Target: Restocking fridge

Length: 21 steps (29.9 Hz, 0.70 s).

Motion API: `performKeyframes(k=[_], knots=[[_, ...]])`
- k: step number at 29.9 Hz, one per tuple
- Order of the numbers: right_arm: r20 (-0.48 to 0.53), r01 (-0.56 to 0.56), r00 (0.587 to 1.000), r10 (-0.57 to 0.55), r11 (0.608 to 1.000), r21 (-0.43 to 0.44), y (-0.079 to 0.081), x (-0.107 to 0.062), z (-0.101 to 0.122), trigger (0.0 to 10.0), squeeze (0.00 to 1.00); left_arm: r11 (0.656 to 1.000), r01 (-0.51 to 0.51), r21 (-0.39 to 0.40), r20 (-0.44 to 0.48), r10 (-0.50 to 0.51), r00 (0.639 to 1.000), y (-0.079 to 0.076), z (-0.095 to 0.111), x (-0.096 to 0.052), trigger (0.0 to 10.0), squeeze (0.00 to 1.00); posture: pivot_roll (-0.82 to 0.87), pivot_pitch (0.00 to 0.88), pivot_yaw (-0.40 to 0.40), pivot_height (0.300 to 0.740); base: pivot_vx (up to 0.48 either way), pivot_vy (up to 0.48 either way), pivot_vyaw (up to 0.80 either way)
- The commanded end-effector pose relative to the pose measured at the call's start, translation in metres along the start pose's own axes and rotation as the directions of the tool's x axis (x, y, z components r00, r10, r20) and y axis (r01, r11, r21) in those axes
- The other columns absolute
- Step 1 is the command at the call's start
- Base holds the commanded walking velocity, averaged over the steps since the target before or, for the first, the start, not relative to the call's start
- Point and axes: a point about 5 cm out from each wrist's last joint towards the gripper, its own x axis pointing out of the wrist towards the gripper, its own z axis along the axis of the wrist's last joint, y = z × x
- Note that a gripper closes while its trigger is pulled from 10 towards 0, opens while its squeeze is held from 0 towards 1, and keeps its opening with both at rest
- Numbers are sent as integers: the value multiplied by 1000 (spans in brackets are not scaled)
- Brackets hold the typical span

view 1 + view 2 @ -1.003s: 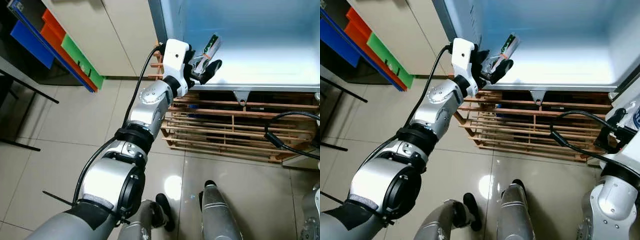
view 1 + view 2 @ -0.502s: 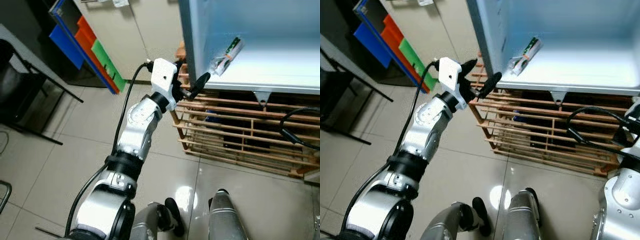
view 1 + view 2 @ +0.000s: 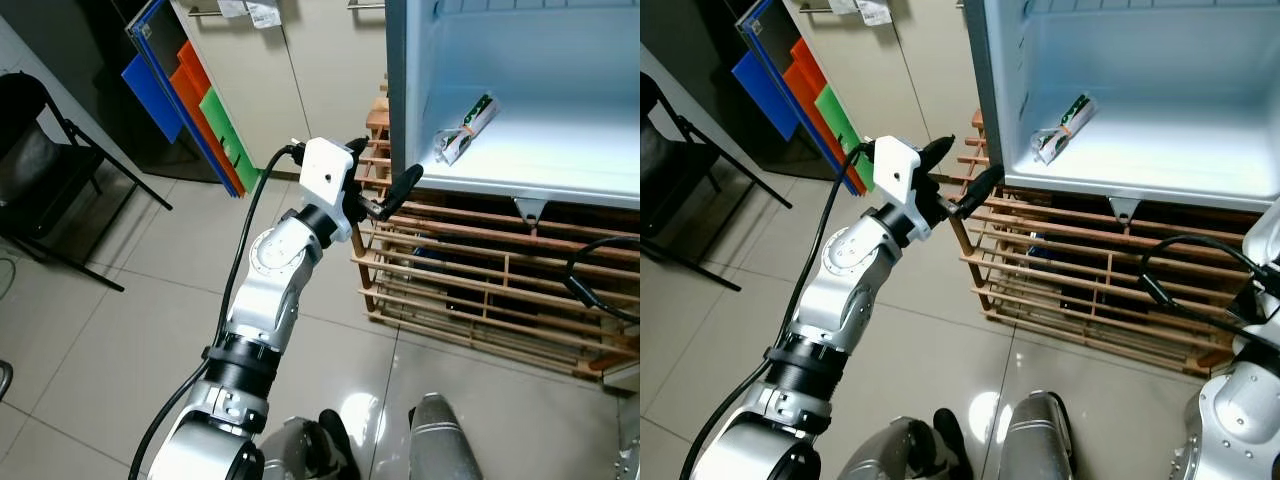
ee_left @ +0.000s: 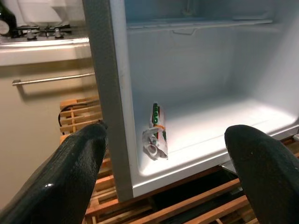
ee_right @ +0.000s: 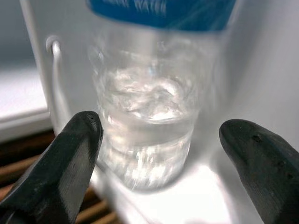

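Nearest to me, at about six o'clock in the head views, are my own legs on the glossy tile floor (image 3: 120, 330). From there my left arm reaches up toward twelve o'clock, and my left tool (image 3: 385, 190) hangs just outside the fridge (image 3: 992, 100), off its left front edge, fingers spread apart and holding nothing. Through its wrist camera I look between the two black fingers (image 4: 70, 172) straight into the open compartment.

Beyond the tool, at about one o'clock, the wrapped packet (image 3: 462, 128) lies on the fridge floor near the left wall, tilted, clear of my fingers. I judge that item as placed. The fridge stands on a wooden pallet (image 3: 1090, 270).

Off at three o'clock my right tool (image 5: 154, 154) is also spread apart — a water bottle (image 5: 149, 116) with a blue label sits between its fingers but is not clamped, blurred in that wrist view. It seems to stand in the fridge door.

Step in hand, as I read it: both items are stocked and my left tool is free. The next move calls for the fridge door — close it without knocking the packet.
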Motion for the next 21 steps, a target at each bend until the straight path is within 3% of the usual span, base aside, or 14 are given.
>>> performKeyframes(k=[1,7,9,10,17,20,21], knots=[[-35,3,999,-3,1000,11,-2,-7,-1,10000,0,1000,-10,-5,-6,10,1000,0,0,-4,10000,690,-384,171,194,718,0,0,0],[-9,-132,991,132,991,16,17,-30,13,10000,0,999,-46,27,3,46,999,-3,-1,-12,10000,682,-389,159,159,718,0,0,0],[15,-169,986,169,986,6,18,-34,17,10000,0,998,-66,19,-2,66,998,-4,-2,-14,10000,333,-393,153,143,718,0,0,0],[49,-197,979,197,980,-12,19,-36,22,10000,0,997,-76,15,-4,76,997,-5,-2,-16,10000,0,-395,150,136,718,0,0,0],[205,-282,930,306,950,-137,27,-42,36,10000,0,993,-117,-2,-12,117,993,-7,-6,-22,10000,0,-389,128,132,718,0,0,0],[217,-311,916,337,939,-148,30,-47,36,10000,0,991,-132,-1,-18,132,991,-6,-6,-23,10000,0,-385,125,130,718,0,0,0],[205,-365,898,390,919,-151,33,-55,33,10000,0,990,-139,4,-27,139,990,-4,-8,-25,10000,0,-384,125,127,718,0,0,0]])
